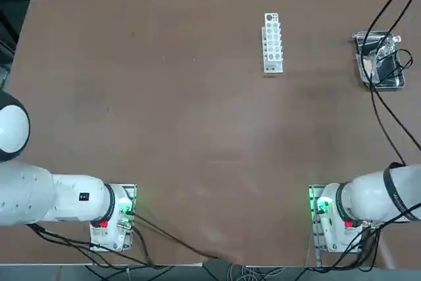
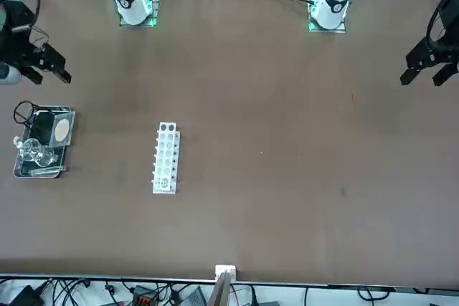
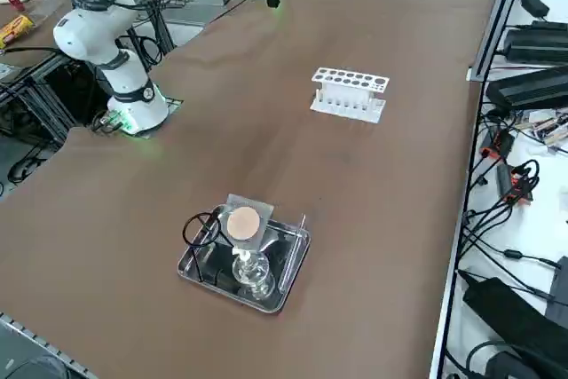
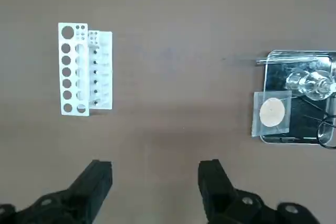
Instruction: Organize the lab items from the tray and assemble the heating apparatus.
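The shiny metal tray (image 3: 190,272) lies near the table's right edge, also seen as the tray (image 4: 301,115) in the wrist view. In it lie the clear glass burner (image 3: 251,273), the grey mesh with a tan disc (image 3: 243,223) and the black wire tripod (image 3: 201,230), whose ring hangs over the rim. The wrist view shows the burner (image 4: 310,83), mesh (image 4: 271,113) and part of the tripod (image 4: 326,125). My right gripper (image 4: 155,176) hangs open and empty high above the table, between tray and rack. In the front view the gripper (image 2: 49,73) hovers near the tray (image 2: 19,170).
A white multi-hole tube rack (image 1: 272,42) stands on the brown table to the left of the tray, also visible as the rack (image 4: 84,69) in the wrist view. Black cables (image 1: 388,106) cross above the tray in the top view. More cables and gear line the table's far edge.
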`<state>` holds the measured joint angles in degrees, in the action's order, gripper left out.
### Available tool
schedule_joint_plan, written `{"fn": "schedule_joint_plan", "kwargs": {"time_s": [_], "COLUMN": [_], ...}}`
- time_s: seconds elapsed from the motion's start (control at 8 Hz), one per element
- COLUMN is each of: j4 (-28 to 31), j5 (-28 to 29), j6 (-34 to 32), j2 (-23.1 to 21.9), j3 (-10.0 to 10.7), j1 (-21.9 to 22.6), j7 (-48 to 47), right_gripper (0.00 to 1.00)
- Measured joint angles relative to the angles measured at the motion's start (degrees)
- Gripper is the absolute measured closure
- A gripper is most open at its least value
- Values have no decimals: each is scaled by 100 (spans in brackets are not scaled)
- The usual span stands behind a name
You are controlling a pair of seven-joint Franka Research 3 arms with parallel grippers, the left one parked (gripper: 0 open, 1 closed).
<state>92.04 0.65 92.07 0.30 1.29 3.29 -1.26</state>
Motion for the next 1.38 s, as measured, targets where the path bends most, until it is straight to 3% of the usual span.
{"fn": "schedule_joint_plan", "kwargs": {"time_s": [0.25, 0.5, 1.38], "j4": [-2, 11, 36], "j5": [-29, -94, -56], "j6": [236, 560, 2355], "j2": [276, 557, 1953], "j3": [18, 55, 126], "j1": [-12, -70, -1034], "j7": [258, 1334, 7133], "right_gripper": [0, 0, 0]}}
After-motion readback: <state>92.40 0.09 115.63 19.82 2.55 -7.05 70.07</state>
